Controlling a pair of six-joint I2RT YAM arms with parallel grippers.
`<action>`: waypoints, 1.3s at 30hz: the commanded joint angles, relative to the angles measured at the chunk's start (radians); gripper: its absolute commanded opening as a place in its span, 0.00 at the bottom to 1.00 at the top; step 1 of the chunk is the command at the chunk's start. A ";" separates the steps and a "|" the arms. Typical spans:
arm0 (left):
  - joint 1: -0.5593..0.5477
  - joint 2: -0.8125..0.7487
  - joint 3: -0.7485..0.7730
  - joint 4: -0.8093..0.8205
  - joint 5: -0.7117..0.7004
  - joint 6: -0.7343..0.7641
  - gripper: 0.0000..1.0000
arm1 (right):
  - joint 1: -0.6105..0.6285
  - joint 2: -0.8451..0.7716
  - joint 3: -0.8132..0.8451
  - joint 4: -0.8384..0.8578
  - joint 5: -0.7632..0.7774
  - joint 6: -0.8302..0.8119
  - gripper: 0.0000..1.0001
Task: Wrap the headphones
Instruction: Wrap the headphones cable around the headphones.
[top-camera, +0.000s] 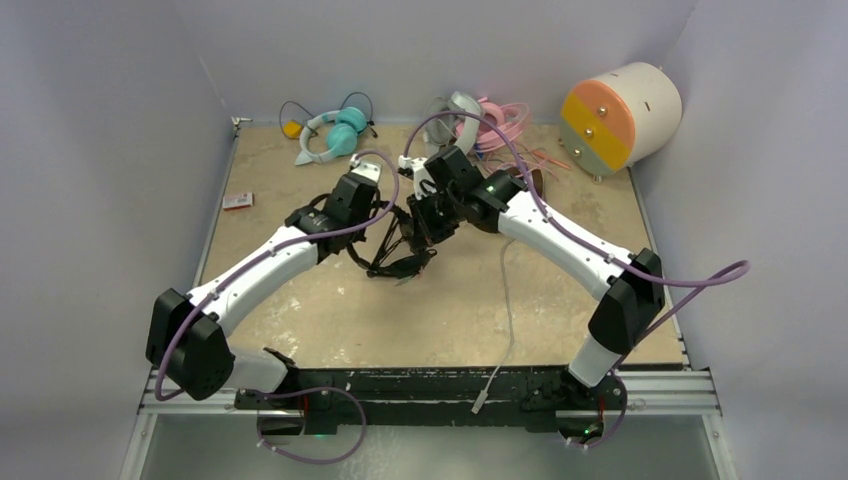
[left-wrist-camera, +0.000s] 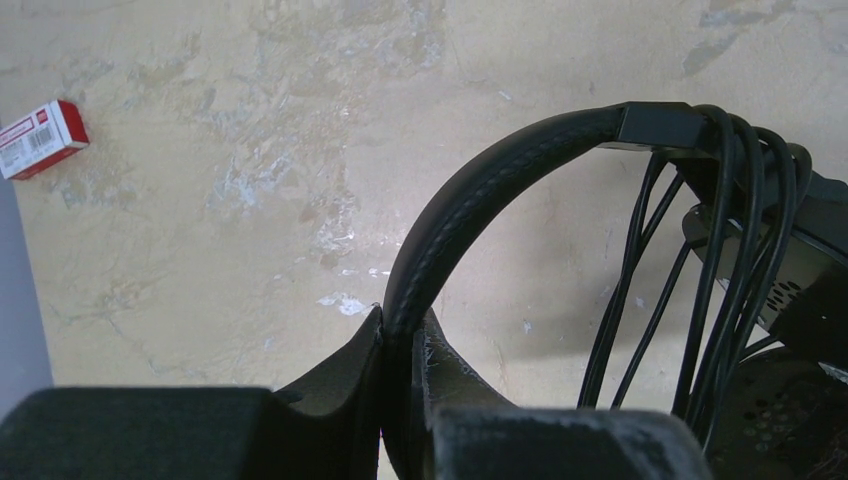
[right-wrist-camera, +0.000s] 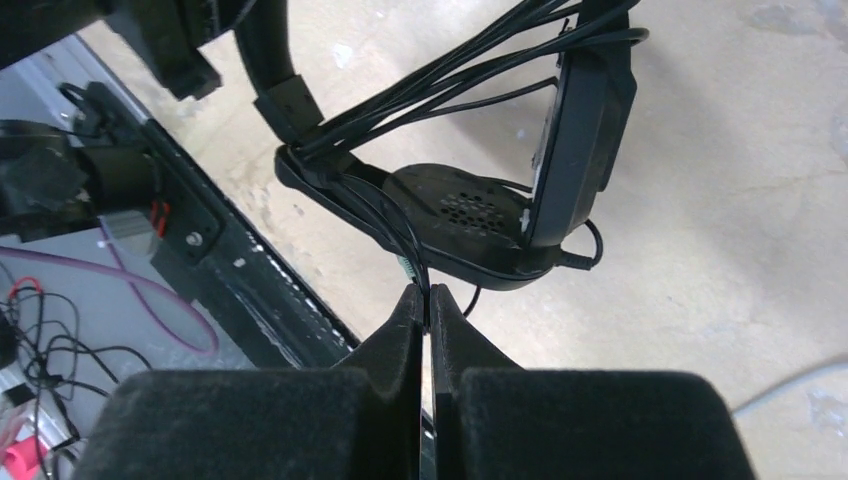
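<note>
Black headphones (top-camera: 404, 256) hang over the middle of the table between both arms. My left gripper (left-wrist-camera: 405, 325) is shut on their padded headband (left-wrist-camera: 480, 200). The thin black cable (left-wrist-camera: 720, 250) runs in several strands over the headband's end and down to the ear cups. In the right wrist view the strands of the cable (right-wrist-camera: 440, 75) stretch from the headband to an ear cup (right-wrist-camera: 580, 130). My right gripper (right-wrist-camera: 427, 295) is shut on one strand just below the lower ear cup. In the top view the left gripper (top-camera: 385, 225) and the right gripper (top-camera: 430, 215) sit close together.
Teal-and-white headphones (top-camera: 335, 132) lie at the back left, grey-white (top-camera: 462, 108) and pink (top-camera: 500, 120) pairs at the back centre. A cream cylinder (top-camera: 620, 115) stands back right. A small red box (top-camera: 237, 201) lies near the left wall. A white cable (top-camera: 507, 320) trails to the front edge.
</note>
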 joint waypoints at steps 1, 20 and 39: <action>-0.018 0.003 -0.010 0.033 0.020 0.063 0.00 | -0.008 0.008 0.080 -0.122 0.133 -0.071 0.00; -0.027 0.085 0.073 -0.045 0.318 -0.001 0.00 | -0.008 0.016 -0.068 0.095 0.233 -0.157 0.00; -0.028 0.128 0.114 -0.112 0.379 -0.026 0.00 | -0.009 -0.024 -0.167 0.212 0.511 -0.199 0.16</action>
